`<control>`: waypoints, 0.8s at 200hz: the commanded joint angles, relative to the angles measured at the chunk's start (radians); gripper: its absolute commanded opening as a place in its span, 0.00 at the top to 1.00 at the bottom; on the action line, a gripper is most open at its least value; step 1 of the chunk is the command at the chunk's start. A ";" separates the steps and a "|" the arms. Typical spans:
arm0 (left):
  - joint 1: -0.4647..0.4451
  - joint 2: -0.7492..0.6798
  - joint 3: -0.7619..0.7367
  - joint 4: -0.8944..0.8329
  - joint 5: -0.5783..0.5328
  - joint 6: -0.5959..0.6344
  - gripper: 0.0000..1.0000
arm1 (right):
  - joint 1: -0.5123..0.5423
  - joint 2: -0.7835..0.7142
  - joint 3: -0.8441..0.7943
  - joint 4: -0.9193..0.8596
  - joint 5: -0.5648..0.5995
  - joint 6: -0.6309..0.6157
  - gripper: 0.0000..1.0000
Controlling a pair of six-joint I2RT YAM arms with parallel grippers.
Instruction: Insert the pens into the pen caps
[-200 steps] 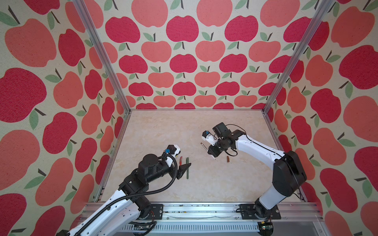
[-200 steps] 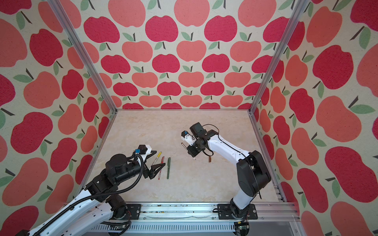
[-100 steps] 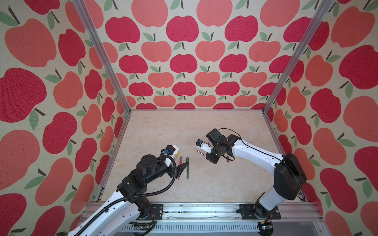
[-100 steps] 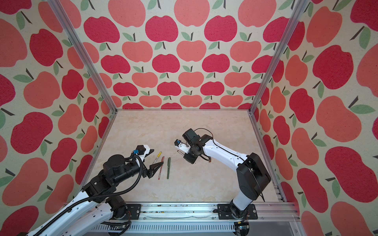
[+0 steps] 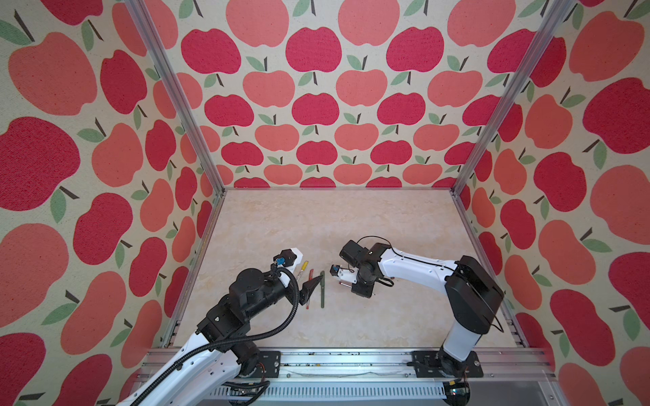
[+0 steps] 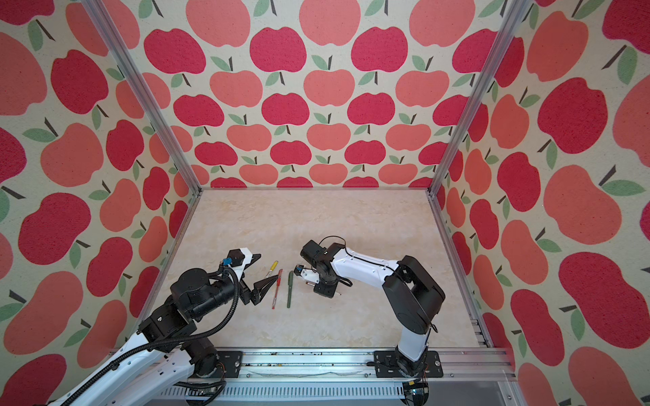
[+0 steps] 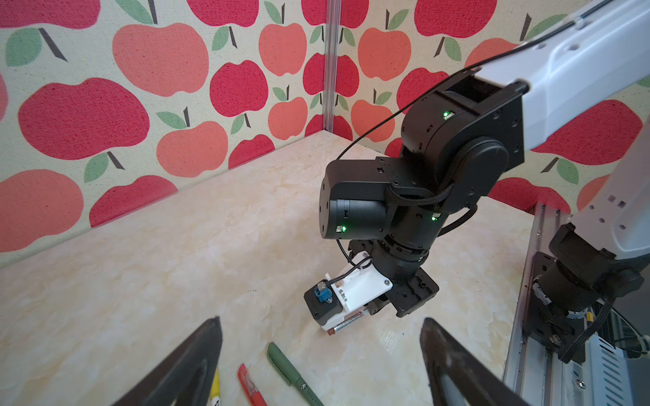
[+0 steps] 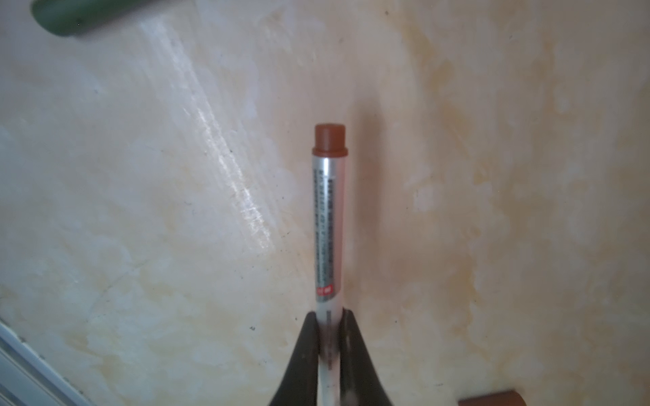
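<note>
Apple-papered walls, marbled table (image 5: pixel 316 218): clamping white pen (image 8: pixel 328 218) in right pincer (image 8: pixel 329 316) beside brown cap (image 8: pixel 489 399); hovering wide left pincer (image 7: pixel 322 320) over yellow pen (image 6: pixel 271 269), red pen (image 6: pixel 277 288), green pen (image 6: pixel 290 288) near front edge, seemingly capped; one pairing remaining.

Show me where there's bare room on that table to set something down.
The back half of the table, up to the rear wall, is bare; so is the front strip by the rail. Crowded: around the yellow pen, red pen and green pen.
</note>
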 commanded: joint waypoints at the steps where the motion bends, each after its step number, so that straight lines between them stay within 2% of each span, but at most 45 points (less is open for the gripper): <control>1: -0.006 0.012 0.008 0.033 -0.009 -0.012 0.10 | 0.014 0.022 -0.023 -0.003 0.003 -0.015 0.90; 73: -0.006 0.035 0.010 0.053 -0.007 -0.017 0.09 | 0.020 0.039 -0.037 0.006 0.016 0.007 0.84; 100: -0.008 0.041 0.009 0.056 -0.009 -0.018 0.09 | 0.020 0.035 -0.049 0.018 0.031 0.006 0.75; 160: -0.008 0.081 0.055 0.049 -0.005 0.041 0.09 | 0.021 0.002 -0.047 0.037 0.081 0.009 0.63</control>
